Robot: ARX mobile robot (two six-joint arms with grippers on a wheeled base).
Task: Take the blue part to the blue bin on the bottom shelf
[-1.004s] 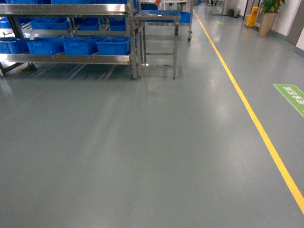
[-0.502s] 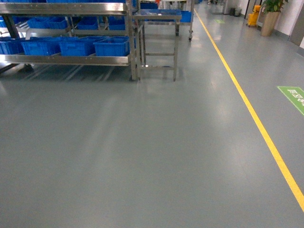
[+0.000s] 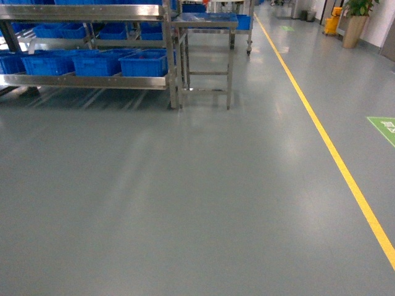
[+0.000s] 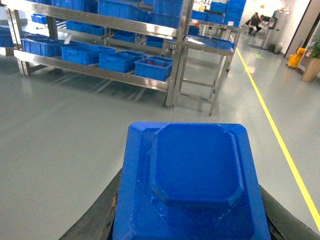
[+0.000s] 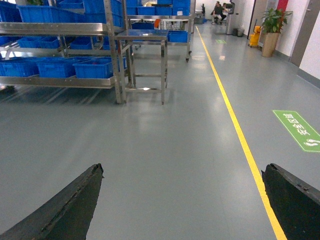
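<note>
We see the left pincer (image 4: 187,220) pinching the blue part (image 4: 192,185), its dark fingers flanking the part low in the left wrist view. The right pincer (image 5: 182,200) is spread wide with nothing between its fingers. The bottom shelf (image 3: 86,81) lies well ahead across the grey floor (image 3: 185,197), carrying a row of blue bins (image 3: 143,63), beside a small steel table (image 3: 205,24).

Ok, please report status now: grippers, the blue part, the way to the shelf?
Left gripper shut on blue part. Right gripper open, empty. Bottom shelf ahead left, across bare floor; nothing in the way.
</note>
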